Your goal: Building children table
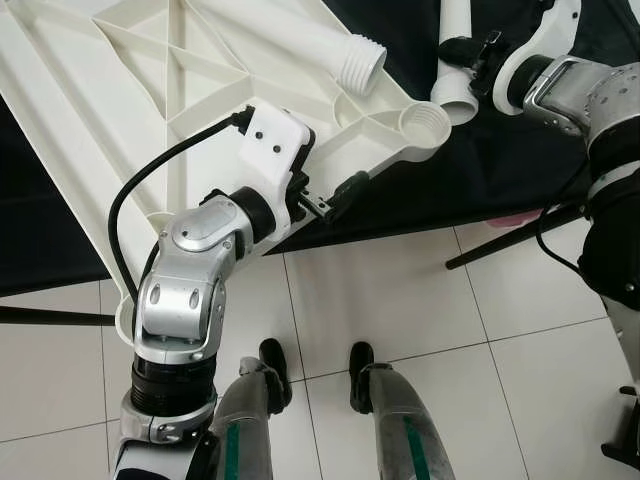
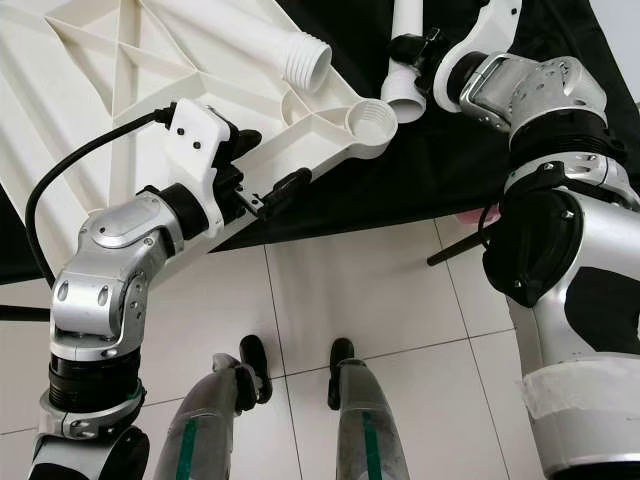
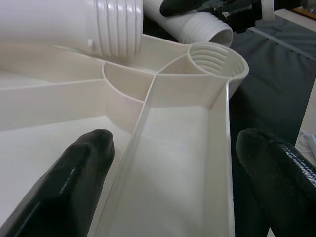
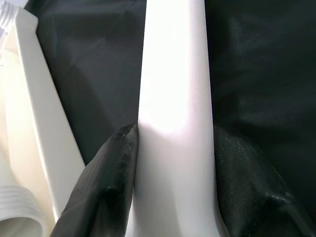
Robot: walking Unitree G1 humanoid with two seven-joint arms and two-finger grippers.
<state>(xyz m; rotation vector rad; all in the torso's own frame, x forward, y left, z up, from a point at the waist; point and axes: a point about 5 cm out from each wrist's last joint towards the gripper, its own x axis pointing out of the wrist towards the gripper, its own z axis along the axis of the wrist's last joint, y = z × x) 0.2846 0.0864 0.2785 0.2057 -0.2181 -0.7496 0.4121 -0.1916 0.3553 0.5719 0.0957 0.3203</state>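
we see a floor of pale, glossy square tiles [image 1: 400,290] with thin dark grout lines, bright under even light and faintly reflective. a black cloth [image 1: 520,150] is spread over a table on the floor, its edge running across the tiles. a thin dark table leg stands on the tiles near the cloth's edge, and a small pink object [image 1: 515,219] peeks out just beside it.

The right hand [image 4: 173,163] clamps a white table leg [image 4: 175,98] above black cloth [image 4: 256,74], beside the tabletop edge [image 4: 39,123].
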